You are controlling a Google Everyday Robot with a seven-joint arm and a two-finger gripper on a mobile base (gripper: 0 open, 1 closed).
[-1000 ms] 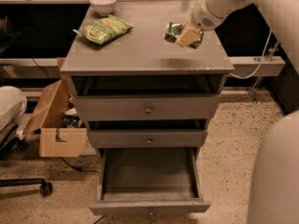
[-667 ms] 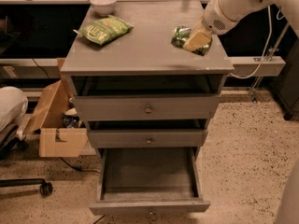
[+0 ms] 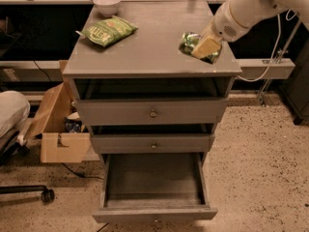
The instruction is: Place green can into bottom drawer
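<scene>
Camera view: gripper [image 3: 206, 46] was at bench [image 3: 154, 42] R edge, jaws clamped on can [image 3: 189, 40]; btm drawer [image 3: 154, 212] stood open below.

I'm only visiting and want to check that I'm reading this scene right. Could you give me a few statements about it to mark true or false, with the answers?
1. The bottom drawer is pulled open. True.
2. The can lies inside that drawer. False: it is on the right side of the cabinet top, with the gripper right at it.
3. A snack bag lies on the left part of the cabinet top. True.
4. The bowl stands on the floor. False: it stands at the back edge of the cabinet top, behind the snack bag.
</scene>
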